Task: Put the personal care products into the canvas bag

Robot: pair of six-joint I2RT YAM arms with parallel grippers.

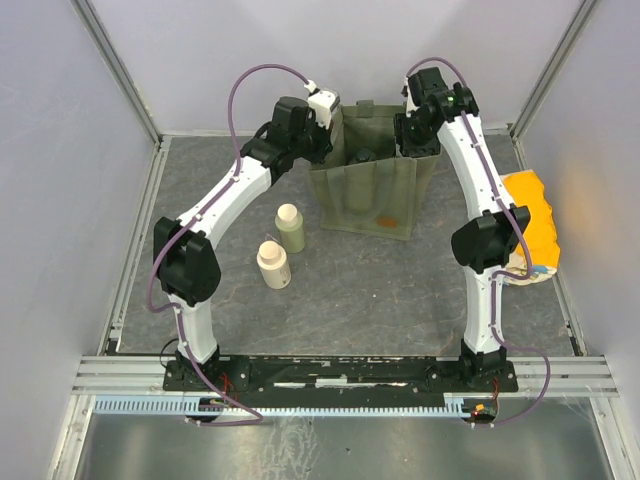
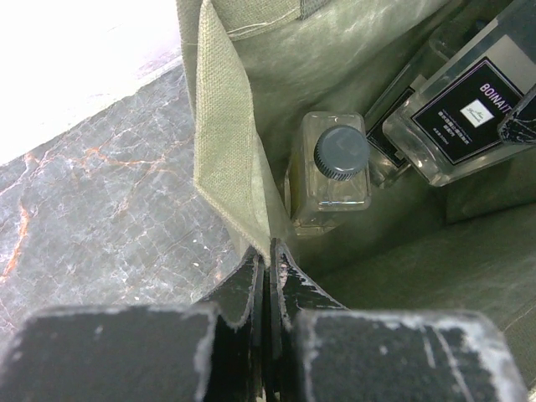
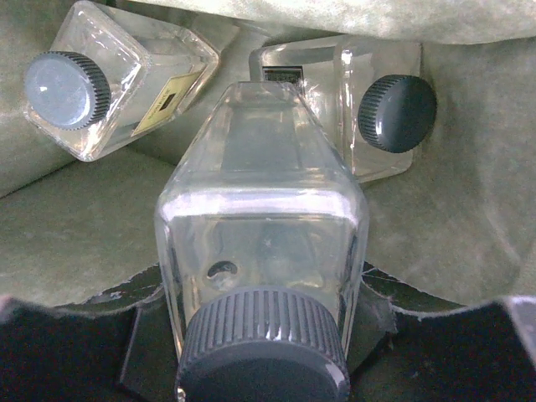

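Note:
The olive-green canvas bag (image 1: 365,195) stands upright at the back of the table. My left gripper (image 1: 326,143) (image 2: 270,255) is shut on the fabric of its left rim (image 2: 222,126). My right gripper (image 1: 418,135) (image 3: 264,314) reaches down into the bag, shut on a clear square bottle (image 3: 264,226) with a dark cap. Two more clear dark-capped bottles (image 3: 109,79) (image 3: 368,109) lie on the bag's floor (image 3: 75,251); the left wrist view shows them too (image 2: 335,163) (image 2: 465,109). An olive-green bottle (image 1: 291,230) and a cream bottle (image 1: 272,265) stand on the table left of the bag.
An orange and cream soft packet (image 1: 530,225) lies at the right edge, beside my right arm's elbow. Metal frame rails and pale walls close in the grey marbled tabletop (image 1: 380,290).

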